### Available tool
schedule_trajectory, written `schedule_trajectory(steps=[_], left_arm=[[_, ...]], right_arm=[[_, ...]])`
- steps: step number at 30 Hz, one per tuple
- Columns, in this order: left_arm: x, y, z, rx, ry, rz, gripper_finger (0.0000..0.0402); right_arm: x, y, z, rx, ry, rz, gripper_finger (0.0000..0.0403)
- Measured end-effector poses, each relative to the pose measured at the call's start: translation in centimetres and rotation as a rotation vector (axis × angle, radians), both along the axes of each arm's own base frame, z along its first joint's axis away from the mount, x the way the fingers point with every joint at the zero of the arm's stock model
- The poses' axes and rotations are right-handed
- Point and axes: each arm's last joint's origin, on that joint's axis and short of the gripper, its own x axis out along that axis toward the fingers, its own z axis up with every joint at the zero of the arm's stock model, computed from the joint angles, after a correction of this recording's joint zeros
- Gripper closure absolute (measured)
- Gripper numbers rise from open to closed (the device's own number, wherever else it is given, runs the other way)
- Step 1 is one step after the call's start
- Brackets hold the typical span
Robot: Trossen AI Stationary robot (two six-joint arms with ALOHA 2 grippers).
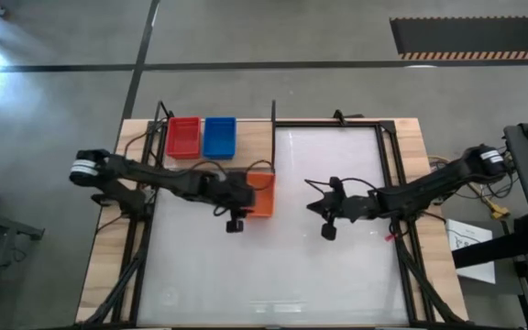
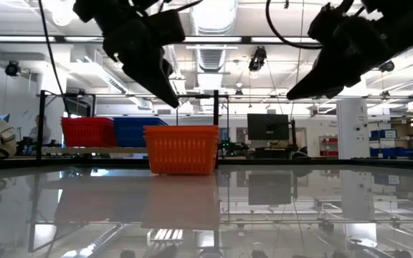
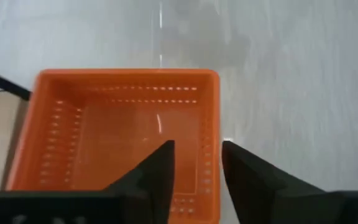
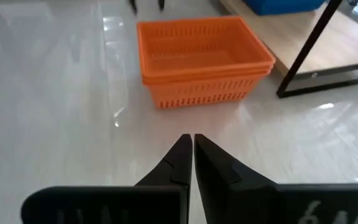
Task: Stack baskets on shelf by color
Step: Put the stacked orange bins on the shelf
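High view: your landmark is the orange baskets (image 1: pixel 263 194), sitting on the white tabletop (image 1: pixel 273 266) just beside the shelf (image 1: pixel 211 156) edge. On the shelf, well beyond them, the red basket (image 1: pixel 183 137) and blue basket (image 1: pixel 219 136) stand side by side, not quite touching. Your left gripper (image 1: pixel 248 191) hangs over the orange baskets; your right gripper (image 1: pixel 317 203) waits near them, out over the tabletop.

Low view: the orange baskets (image 2: pixel 181 149) rest on the table, both grippers above and clear of them.

Left wrist view: the left fingers (image 3: pixel 157 171) stand narrowly apart, holding nothing, straddling the orange baskets' side wall (image 3: pixel 209 140).

Right wrist view: the right fingers (image 4: pixel 178 158) are pressed together, empty. The orange pair (image 4: pixel 201 57) is nested one inside the other.
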Motion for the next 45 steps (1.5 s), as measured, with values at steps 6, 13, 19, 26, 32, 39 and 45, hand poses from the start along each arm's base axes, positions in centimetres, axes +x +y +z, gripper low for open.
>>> schedule_trajectory(steps=[6,13,19,26,32,39,45], left_arm=[[2.0,-0.8,-0.1,0.003,0.076,-0.021,0.0249],[3.2,-1.6,-2.3,-0.008,0.154,-0.055,0.0245],[3.7,-1.8,-4.0,-0.004,0.206,-0.058,0.0250],[3.9,-1.8,-4.6,0.015,0.223,-0.074,0.0332],[3.8,-1.5,-3.7,0.034,0.189,-0.066,0.0393],[2.3,-1.4,-1.5,0.063,0.178,-0.031,0.0392],[0.1,-0.9,2.1,0.114,0.100,0.048,0.0393]], right_arm=[[-0.3,0.5,0.3,-0.002,-0.015,0.030,0.0392],[-0.2,0.7,0.2,-0.012,-0.007,0.038,0.0392],[-0.3,0.7,0.3,-0.012,-0.011,0.040,0.0392],[-0.2,0.7,0.3,-0.025,-0.015,0.048,0.0392],[-0.2,0.7,0.4,-0.022,-0.025,0.048,0.0392],[-0.2,0.7,0.4,-0.021,-0.028,0.048,0.0392],[-0.2,0.7,0.4,-0.022,-0.028,0.048,0.0392]])
